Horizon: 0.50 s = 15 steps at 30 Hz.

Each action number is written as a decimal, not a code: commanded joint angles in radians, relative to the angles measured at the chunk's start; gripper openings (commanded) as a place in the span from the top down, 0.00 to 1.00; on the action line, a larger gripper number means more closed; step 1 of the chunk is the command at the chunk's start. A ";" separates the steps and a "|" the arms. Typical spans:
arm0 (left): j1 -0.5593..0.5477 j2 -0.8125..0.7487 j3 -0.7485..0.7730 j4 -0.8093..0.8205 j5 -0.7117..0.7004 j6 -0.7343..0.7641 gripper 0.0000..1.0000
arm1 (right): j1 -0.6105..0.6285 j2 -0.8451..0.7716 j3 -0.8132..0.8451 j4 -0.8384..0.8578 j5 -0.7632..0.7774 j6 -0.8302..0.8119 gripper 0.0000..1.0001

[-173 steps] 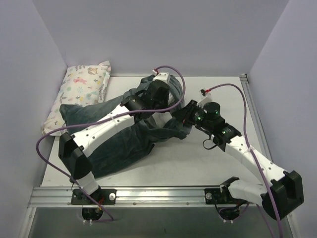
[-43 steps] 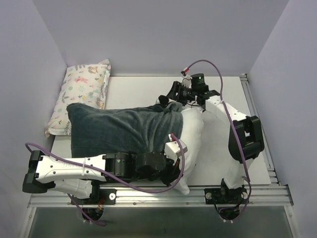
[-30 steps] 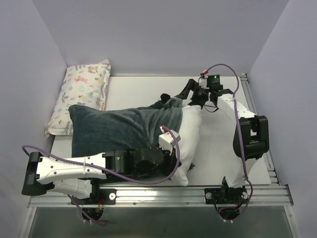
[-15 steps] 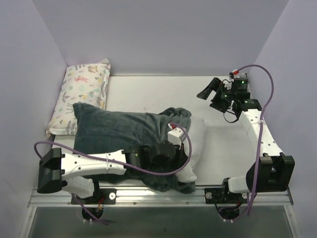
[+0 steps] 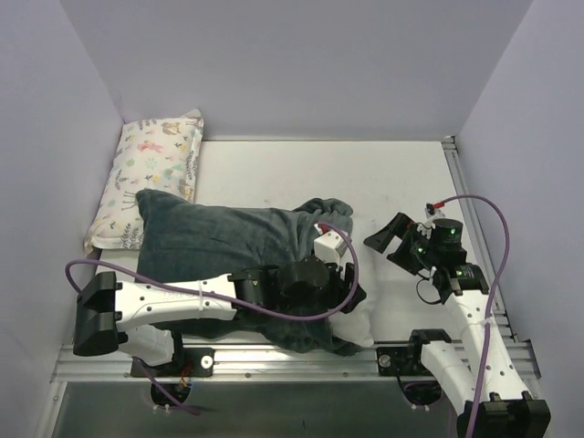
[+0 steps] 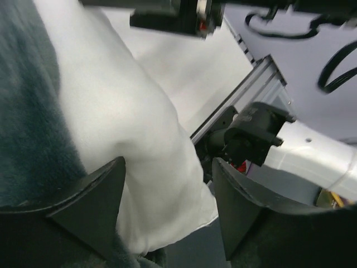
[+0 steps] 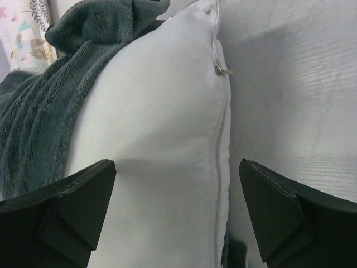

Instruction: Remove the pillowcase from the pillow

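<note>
The dark grey-green pillowcase (image 5: 210, 242) lies across the table and still covers most of the white pillow (image 5: 365, 321), whose right end sticks out near the front rail. My left gripper (image 5: 347, 281) sits over that exposed end. In the left wrist view it (image 6: 167, 206) is open, with the pillow (image 6: 122, 111) bulging between the fingers and the pillowcase (image 6: 28, 117) at the left. My right gripper (image 5: 383, 239) hangs open just right of the pillow, holding nothing. Its wrist view shows the open gripper (image 7: 177, 206) facing the pillow (image 7: 162, 139), a zipper pull (image 7: 222, 70) and the bunched pillowcase (image 7: 61, 111).
A small pillow with a pastel print (image 5: 155, 173) leans at the far left against the wall. A metal rail (image 5: 292, 360) runs along the near edge and another (image 5: 467, 210) along the right side. The right arm's base (image 6: 259, 131) sits close to the pillow's near corner.
My left gripper has opened and let go at the pillow's right end. The right arm has swung from the far right back toward the near side and opened.
</note>
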 commanded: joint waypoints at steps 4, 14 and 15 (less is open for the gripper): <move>0.051 -0.101 0.219 -0.220 -0.228 0.092 0.24 | -0.002 -0.054 -0.052 0.069 -0.119 0.023 0.00; 0.413 0.149 0.409 -0.362 -0.003 0.289 0.15 | 0.007 -0.106 -0.176 0.363 -0.294 0.145 0.00; 0.430 0.176 0.420 -0.360 0.042 0.299 0.15 | 0.011 -0.100 -0.196 0.399 -0.306 0.158 0.00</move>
